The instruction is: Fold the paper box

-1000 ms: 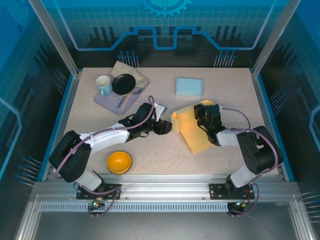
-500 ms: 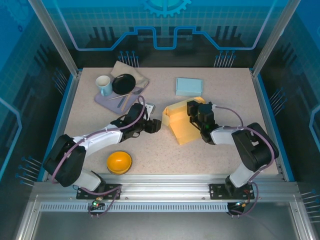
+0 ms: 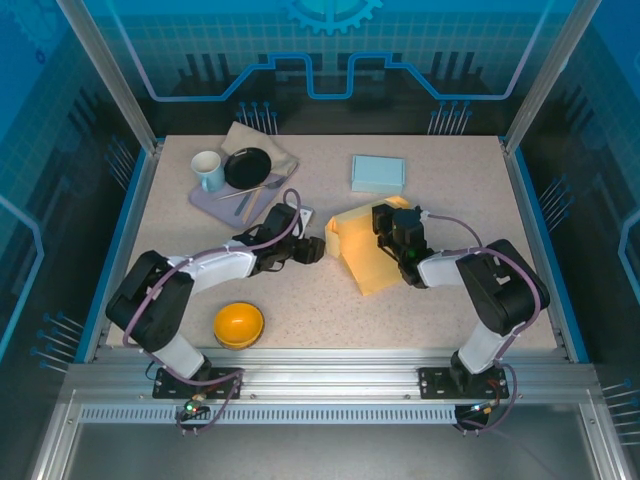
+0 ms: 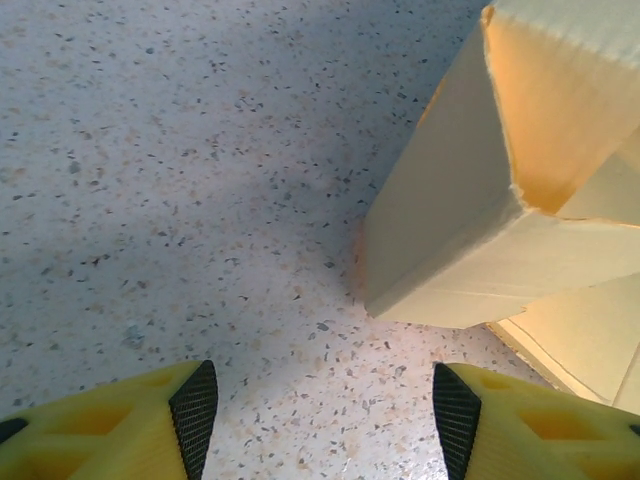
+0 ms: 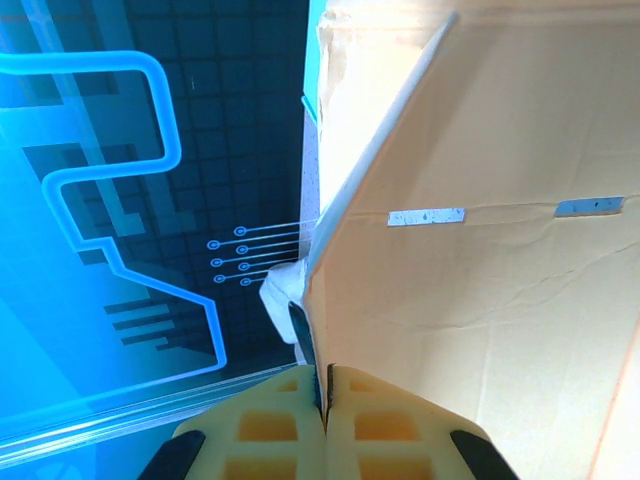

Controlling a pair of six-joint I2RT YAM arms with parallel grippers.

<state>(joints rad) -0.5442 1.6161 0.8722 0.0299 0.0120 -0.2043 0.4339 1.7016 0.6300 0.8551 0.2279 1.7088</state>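
Nearest the arm bases, an orange bowl [image 3: 239, 323] sits on the speckled table [image 3: 450, 310], ahead of the left arm's base. Beyond it, at mid-table, the left gripper [image 3: 318, 249] lies low just left of the paper box [image 3: 362, 252]. In the left wrist view its yellow fingers [image 4: 195, 415] stand well apart with only bare tabletop between them, and the box's folded corner [image 4: 450, 250] rests a little ahead, not touching them. The box is pale yellow cardboard, partly folded, with one wall raised on its left and a flat panel reaching toward the near edge. The right gripper [image 3: 385, 228] meets it from the right. In the right wrist view its fingers [image 5: 380, 430] are pressed together, pinching the thin edge of a cardboard panel [image 5: 480, 250]. Farther back lies a light blue box [image 3: 378, 173], and at the far left a tray [image 3: 215, 200] carries a mug [image 3: 208, 170] and a black plate [image 3: 247, 167].
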